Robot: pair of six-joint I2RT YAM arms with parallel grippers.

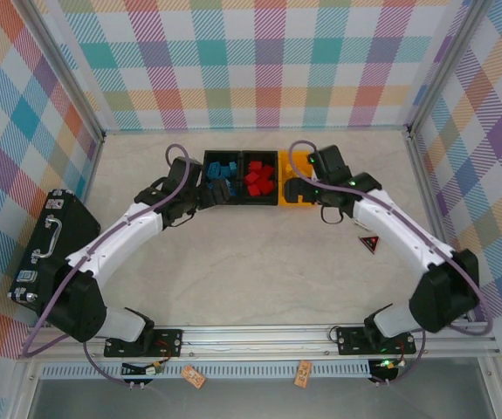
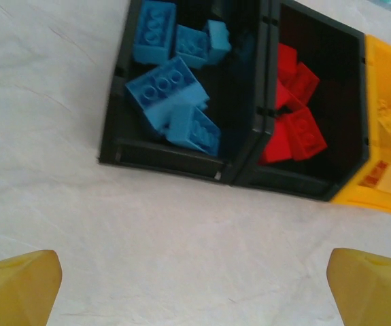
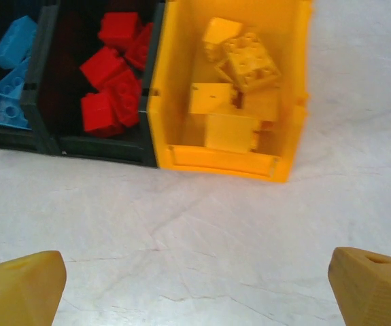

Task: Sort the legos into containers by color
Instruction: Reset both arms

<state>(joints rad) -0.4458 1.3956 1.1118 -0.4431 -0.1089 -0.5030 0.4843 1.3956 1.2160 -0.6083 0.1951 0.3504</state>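
- Three small open-topped bins sit joined in a row at the far middle of the pale surface [image 1: 251, 271], and both arms reach in toward them.
- The left black plastic bin [image 2: 161, 155] holds the blue studded plastic bricks [image 2: 171, 102], piled loosely, some flat and some tipped on edge.
- Right beside it, sharing a wall, the middle black plastic bin [image 2: 290, 183] carries the red studded plastic bricks [image 2: 294, 109], bunched in a heap.
- At the right end of the row, the yellow-orange plastic bin [image 3: 222, 159] has the yellow-orange studded plastic bricks [image 3: 239, 88] inside, one lying studs-up on top of the others.
- The left gripper [image 2: 195, 292] hangs over bare surface just in front of the two black bins. Its yellow fingertips [image 2: 18, 288] are spread wide at the frame's corners, with nothing between them.
- The right gripper [image 3: 195, 288] is on the near side of the yellow-orange bin, jaws just as far apart, with only bare surface showing in the gap.
- From above, the left gripper [image 1: 202, 195] sits at the blue bin's left near corner and the right gripper [image 1: 308, 186] at the yellow-orange bin's right side.
- Off at the left edge of the surface lies a black suitcase with a handle [image 1: 45, 249], well apart from the bins.
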